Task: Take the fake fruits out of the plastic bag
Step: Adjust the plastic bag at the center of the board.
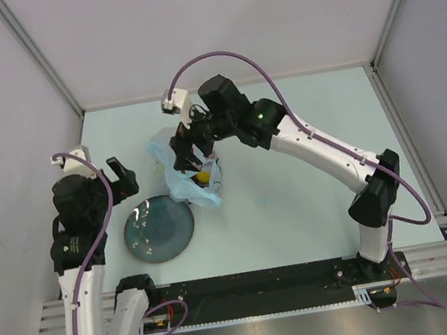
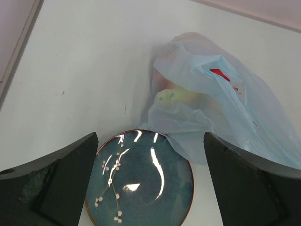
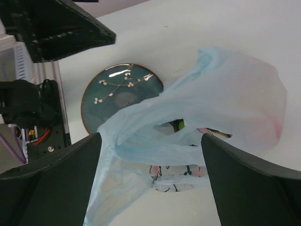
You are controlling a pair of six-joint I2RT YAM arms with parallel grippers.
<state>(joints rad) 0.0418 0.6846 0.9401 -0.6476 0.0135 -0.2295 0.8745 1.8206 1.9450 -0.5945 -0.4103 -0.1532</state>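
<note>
Nearest the arm bases, the plate (image 1: 159, 229) is lying bare on the table (image 1: 296, 198), probably waiting as the landing spot for whatever comes out. Just left of it, the left gripper (image 1: 122, 175) is hovering with its fingers spread wide and nothing between them. Its camera is looking over the plate toward the bag (image 2: 244, 122), so it seems to be standing ready to pin the plastic or to take a fruit.

Beyond the plate, the bag is slumping on its side, one fold lying over the plate's far rim. The fruits (image 2: 165, 97) are sitting inside it, one showing pale through the film. A yellow fruit (image 1: 202, 176) is peeking out at the mouth in the overhead view. No fruit is lying outside the bag.

Farthest out, the right gripper (image 3: 150, 137) is reaching down over the bag with its jaws released and wide. They are hovering well above a bunched fold beside the opening without pinching it. I judge it is lining up to catch that fold and lift, tipping the mouth toward the plate so the fruits spill or come within reach.
</note>
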